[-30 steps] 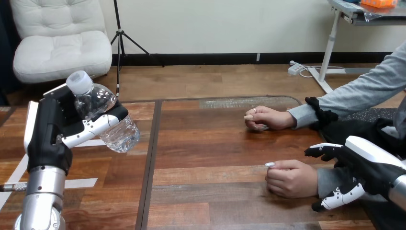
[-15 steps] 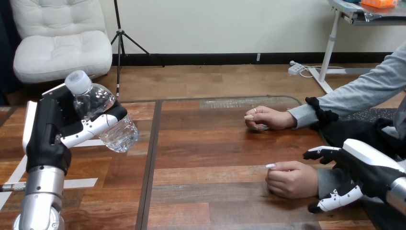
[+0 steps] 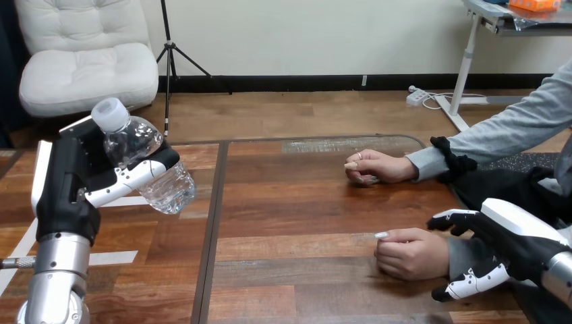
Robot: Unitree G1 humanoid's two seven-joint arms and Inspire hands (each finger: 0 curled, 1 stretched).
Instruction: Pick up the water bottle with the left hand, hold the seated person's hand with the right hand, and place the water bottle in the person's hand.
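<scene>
Clutching water bottle (image 3: pixel 154 174): left robot hand (image 3: pixel 67 183); right robot hand (image 3: pixel 521 237) splayed, maybe touching wrist (image 3: pixel 460 254).

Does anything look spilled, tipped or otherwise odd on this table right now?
Nothing is spilled or damaged. The only oddity is that the water bottle is tilted, cap on, gripped by the left hand above the table.

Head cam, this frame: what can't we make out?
Head view:
- Whether the right robot hand touches the person's near wrist: the hand's own palm covers the contact.
- Middle of the water bottle: behind the left robot hand, whose fingers wrap it.
- Inside of the person's near hand: curled, palm down.
</scene>
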